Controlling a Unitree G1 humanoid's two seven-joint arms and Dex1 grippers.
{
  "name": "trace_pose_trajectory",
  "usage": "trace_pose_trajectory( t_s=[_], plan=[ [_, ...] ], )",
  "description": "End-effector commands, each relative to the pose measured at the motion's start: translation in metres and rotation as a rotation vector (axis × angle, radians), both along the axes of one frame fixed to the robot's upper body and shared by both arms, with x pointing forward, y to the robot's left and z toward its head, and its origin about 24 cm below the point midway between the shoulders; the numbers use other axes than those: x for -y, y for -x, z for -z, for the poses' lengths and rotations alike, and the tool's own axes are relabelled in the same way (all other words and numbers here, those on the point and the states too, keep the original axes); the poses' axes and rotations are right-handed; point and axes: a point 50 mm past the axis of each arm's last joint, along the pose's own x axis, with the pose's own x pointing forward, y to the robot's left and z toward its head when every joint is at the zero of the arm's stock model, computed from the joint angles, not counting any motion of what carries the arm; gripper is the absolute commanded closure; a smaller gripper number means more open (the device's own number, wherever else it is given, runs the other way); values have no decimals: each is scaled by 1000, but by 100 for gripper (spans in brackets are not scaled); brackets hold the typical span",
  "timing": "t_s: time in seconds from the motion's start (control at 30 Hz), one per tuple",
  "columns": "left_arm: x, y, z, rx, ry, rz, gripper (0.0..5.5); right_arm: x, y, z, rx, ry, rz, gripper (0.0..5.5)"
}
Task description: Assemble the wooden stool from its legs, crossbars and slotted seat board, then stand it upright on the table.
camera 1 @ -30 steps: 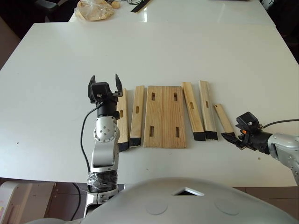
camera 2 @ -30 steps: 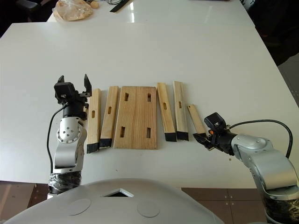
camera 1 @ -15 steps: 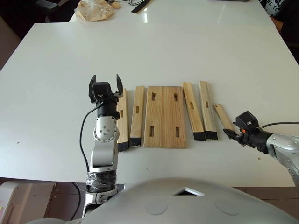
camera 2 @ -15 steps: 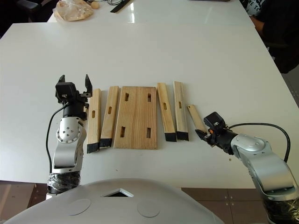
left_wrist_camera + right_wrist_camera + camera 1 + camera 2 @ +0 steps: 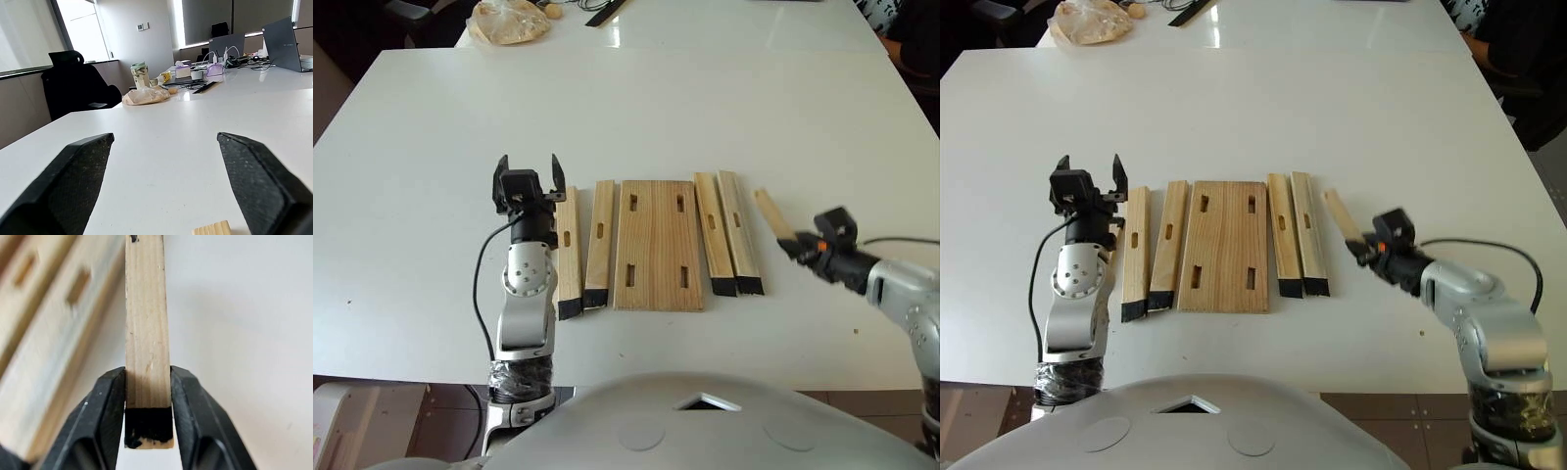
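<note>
- Tabletop (image 5: 705,108): white; all stool parts but the crossbar lie in one row along its near edge, around the middle, with their long axes running from near edge to far edge.
- Seat board (image 5: 655,245): lies flat at the centre of the row, with four slots visible in its face.
- First leg (image 5: 569,250) and second leg (image 5: 600,242): lie flat on the left-edge side of the seat board, side by side. Each has one slot and a black-tipped end towards the near edge.
- Third leg (image 5: 711,233) and fourth leg (image 5: 740,232): lie flat on the right-edge side of the seat board, touching or nearly touching each other, black tips towards the near edge.
- Crossbar (image 5: 771,211): shorter than the legs; is held up off the table beside the fourth leg, towards the right edge, angled away from the row.
- Right gripper (image 5: 795,246): clamped on the crossbar's near, black-tipped end. The right wrist view shows both fingers (image 5: 105,416) pressed against the bar's two sides.
- Left gripper (image 5: 526,176): fingers (image 5: 73,186) spread wide and holding nothing; positioned over the far end of the first leg, on its left-edge side.
- Bag (image 5: 512,20): tan contents; rests on a second white surface beyond the far left corner.
</note>
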Motion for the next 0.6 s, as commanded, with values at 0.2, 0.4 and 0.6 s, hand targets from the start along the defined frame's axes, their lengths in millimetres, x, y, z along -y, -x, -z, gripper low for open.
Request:
trace_pose_trajectory(
  t_s=[0.2,0.4,0.6],
  plan=[
    [48,6,-63,-68,199,775,140,-52,-24,-78,340,-381,-332,420],
    [51,23,-90,-88,345,1190,68,-67,-17,-105,294,-611,-638,420],
    [48,26,-111,-76,422,1430,68,-74,-12,-117,184,-745,-853,420]
  ],
)
